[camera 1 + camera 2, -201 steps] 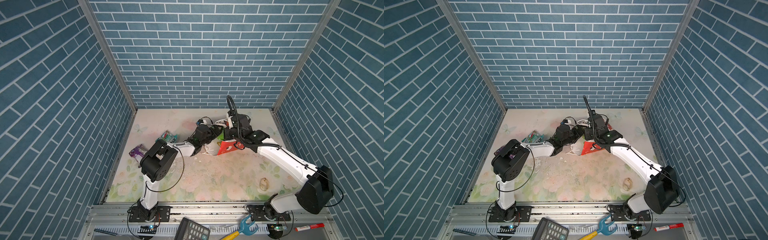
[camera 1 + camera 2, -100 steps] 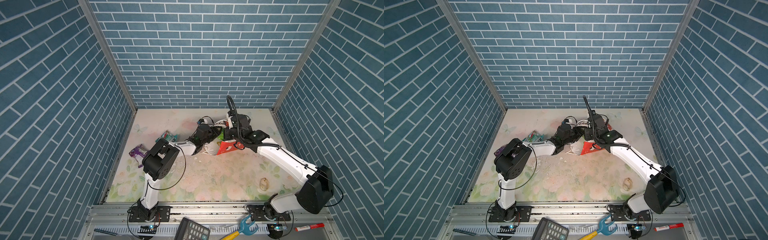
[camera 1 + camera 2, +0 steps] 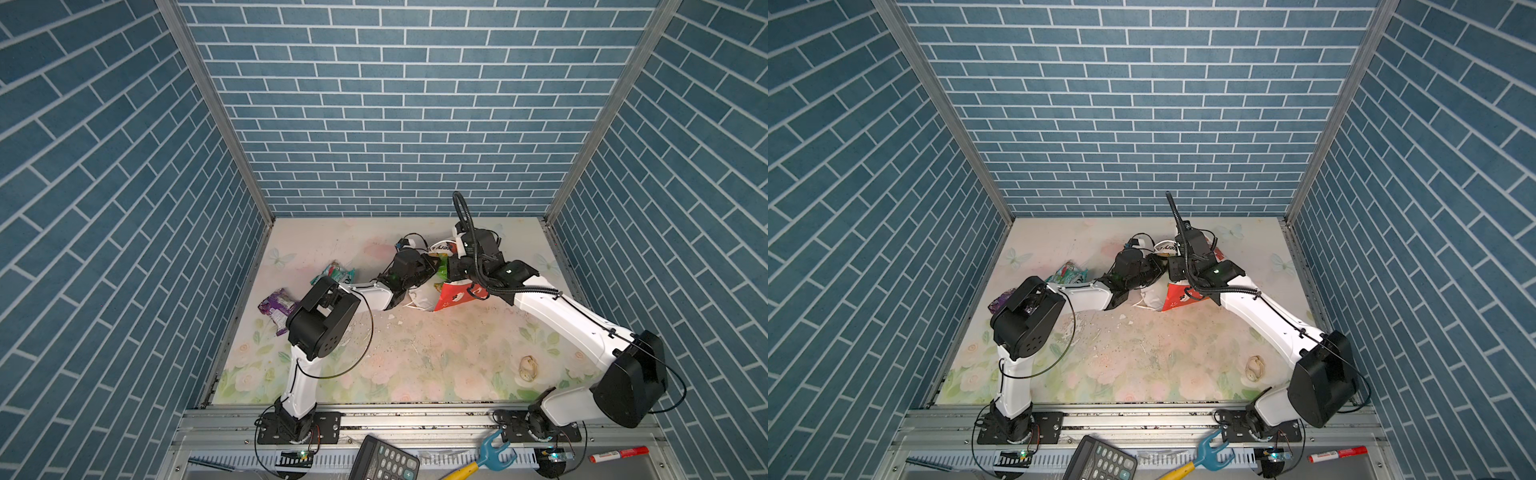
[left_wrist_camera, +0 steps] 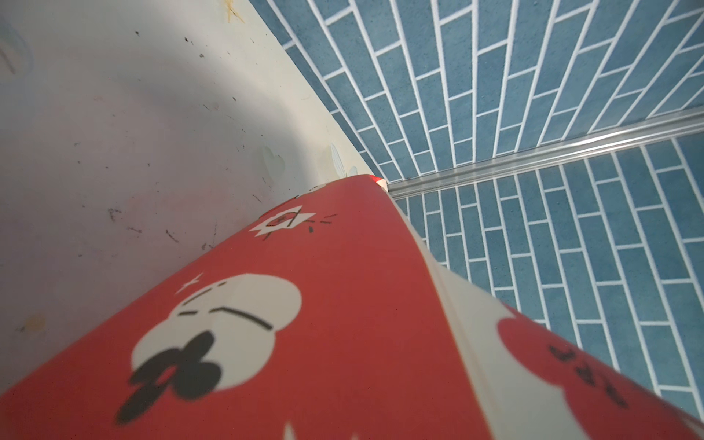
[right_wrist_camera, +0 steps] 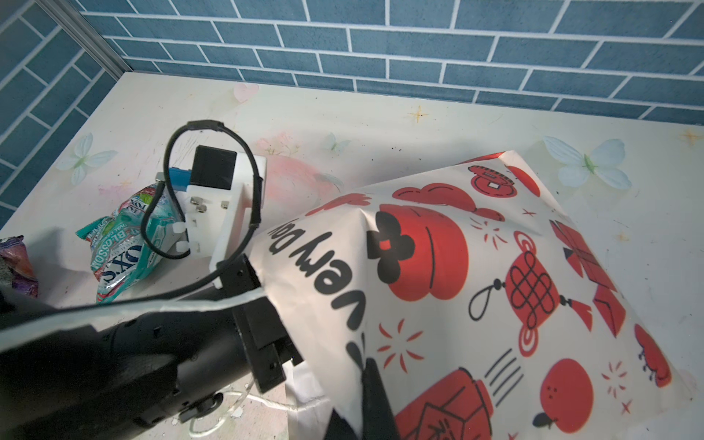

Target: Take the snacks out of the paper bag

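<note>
Left arm (image 3: 365, 293) barely shifted; paper bag (image 5: 476, 266), mouth toward it, hides left claw (image 3: 424, 270) (grip unknown), teal packet (image 3: 337, 272) behind. Right claw (image 5: 362, 411) probably pinches rim.

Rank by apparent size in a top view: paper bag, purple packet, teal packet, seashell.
Largest: paper bag.
Next: purple packet and teal packet, too alike to rank; an arm partly hides the purple one.
Smallest: seashell.

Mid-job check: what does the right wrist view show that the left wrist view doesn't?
Only right wrist: the teal packet and purple packet lying on the table outside the paper bag, the left arm with its end inside the bag's mouth, and the bag's white printed face. Only left wrist: the white cartoon on the bag's red side. Both: the bag, the table and the blue brick wall.
</note>
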`<state>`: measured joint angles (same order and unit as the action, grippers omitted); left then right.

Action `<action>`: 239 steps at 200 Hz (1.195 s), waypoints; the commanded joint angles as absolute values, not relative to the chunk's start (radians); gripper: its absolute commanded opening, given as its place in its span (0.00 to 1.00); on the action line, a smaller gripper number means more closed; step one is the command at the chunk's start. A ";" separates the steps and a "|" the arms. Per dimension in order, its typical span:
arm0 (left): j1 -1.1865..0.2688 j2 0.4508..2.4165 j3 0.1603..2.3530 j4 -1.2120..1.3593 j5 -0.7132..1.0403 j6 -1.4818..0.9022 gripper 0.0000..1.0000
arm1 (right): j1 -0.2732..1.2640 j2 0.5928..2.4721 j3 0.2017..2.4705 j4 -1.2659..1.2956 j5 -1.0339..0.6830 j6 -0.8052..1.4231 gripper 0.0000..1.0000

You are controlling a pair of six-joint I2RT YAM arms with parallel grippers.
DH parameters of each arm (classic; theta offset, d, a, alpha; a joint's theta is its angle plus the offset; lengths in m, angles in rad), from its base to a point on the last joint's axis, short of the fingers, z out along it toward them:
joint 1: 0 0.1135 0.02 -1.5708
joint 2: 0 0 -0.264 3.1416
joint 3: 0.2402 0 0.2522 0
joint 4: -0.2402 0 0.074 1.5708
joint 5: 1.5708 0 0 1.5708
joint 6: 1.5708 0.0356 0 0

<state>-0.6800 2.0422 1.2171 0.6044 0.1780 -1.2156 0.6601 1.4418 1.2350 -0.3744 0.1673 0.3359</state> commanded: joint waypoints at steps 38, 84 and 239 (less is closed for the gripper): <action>-0.673 2.049 1.210 0.599 0.184 -1.195 0.00 | 0.663 1.433 1.236 -0.354 0.180 0.364 0.00; -0.674 2.037 1.201 0.599 0.199 -1.183 0.00 | 0.663 1.431 1.236 -0.357 0.184 0.364 0.00; -0.676 1.959 1.148 0.575 0.180 -1.108 0.00 | 0.663 1.437 1.229 -0.368 0.209 0.383 0.00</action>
<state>-0.6785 2.0117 1.1744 0.5999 0.1879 -1.1397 0.6601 1.4418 1.2331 -0.3817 0.1810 0.3447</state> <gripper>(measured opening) 0.047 0.048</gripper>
